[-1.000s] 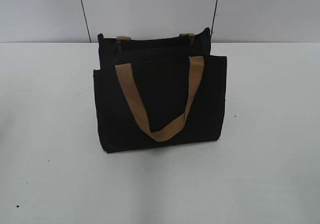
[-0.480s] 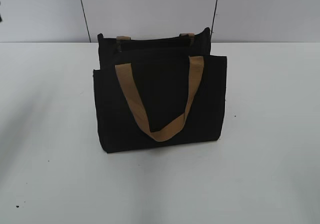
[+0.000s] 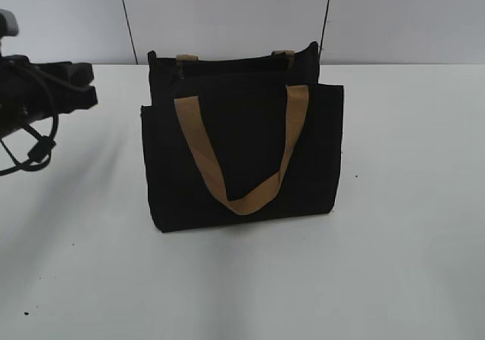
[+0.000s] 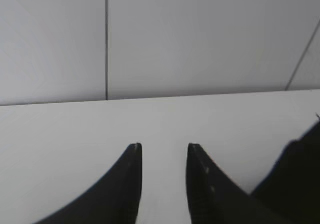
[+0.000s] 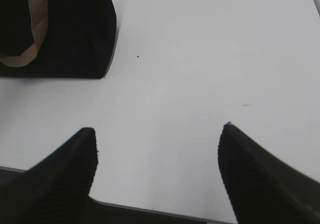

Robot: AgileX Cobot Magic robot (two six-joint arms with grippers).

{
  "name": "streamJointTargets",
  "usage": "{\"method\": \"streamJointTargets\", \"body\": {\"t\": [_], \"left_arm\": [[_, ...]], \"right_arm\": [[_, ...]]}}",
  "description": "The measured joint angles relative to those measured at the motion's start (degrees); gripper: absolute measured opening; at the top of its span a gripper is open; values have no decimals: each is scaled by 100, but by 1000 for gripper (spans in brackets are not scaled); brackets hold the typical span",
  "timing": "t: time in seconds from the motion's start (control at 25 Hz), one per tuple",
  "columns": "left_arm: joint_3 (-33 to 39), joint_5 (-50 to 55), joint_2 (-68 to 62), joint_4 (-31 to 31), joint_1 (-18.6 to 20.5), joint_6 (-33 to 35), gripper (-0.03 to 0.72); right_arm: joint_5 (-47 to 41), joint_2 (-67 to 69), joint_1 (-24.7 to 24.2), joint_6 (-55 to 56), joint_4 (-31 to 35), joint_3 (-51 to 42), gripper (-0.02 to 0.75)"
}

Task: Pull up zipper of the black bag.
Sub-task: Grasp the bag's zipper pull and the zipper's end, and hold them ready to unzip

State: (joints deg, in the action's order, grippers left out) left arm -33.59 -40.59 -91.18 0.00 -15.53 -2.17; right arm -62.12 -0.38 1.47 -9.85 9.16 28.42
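The black bag [image 3: 242, 154] stands upright on the white table [image 3: 394, 264], a boxy tote of matte woven fabric with a flat pocket panel across its front. A tan webbing strap [image 3: 241, 154] droops in a loose U over that panel; a second strap [image 3: 187, 57] shows as two short tan bits at the back rim. No label or writing can be read on it, and its inside is hidden. The zipper cannot be made out.

The left pincer [image 4: 164, 149] sits above the table off the bag's left side, well apart from it, its two dark curved fingers [image 4: 131, 184] parted by a narrow gap with nothing between them. The right pincer [image 5: 157, 131] is spread wide and empty, its ridged black fingers [image 5: 70, 169] over bare table, the bag's lower corner [image 5: 75, 39] well ahead of it
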Motion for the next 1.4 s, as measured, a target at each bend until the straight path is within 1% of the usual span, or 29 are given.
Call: {"method": "streamJointTargets", "body": {"t": [0.16,0.32,0.52,0.68,0.88,0.96,1.0,1.08,1.16,1.24,1.4], "left_arm": [[0,-132,-478,615,-107,-12,245],[47,-142,-787,769,-109,-17,245],[385,-270,-819,1070,-109,-101,245],[638,-366,-819,1513,-109,-153,245],[686,-511,-832,1948,-109,-177,249],[686,-660,-920,2070,-109,-183,274],[686,-725,-989,2154,-109,-183,298],[686,-894,-1128,2354,-109,-187,375],[686,-1168,-1282,2425,-109,-187,410],[647,-1427,-1411,2437,-109,-187,415],[443,-1599,-1697,2473,-109,-187,386]], "right_arm": [[0,0,0,0,0,0,577],[0,0,0,0,0,0,577],[0,0,0,0,0,0,577],[0,0,0,0,0,0,577],[0,0,0,0,0,0,577],[0,0,0,0,0,0,577],[0,0,0,0,0,0,577],[0,0,0,0,0,0,577],[0,0,0,0,0,0,577],[0,0,0,0,0,0,577],[0,0,0,0,0,0,577]]}}
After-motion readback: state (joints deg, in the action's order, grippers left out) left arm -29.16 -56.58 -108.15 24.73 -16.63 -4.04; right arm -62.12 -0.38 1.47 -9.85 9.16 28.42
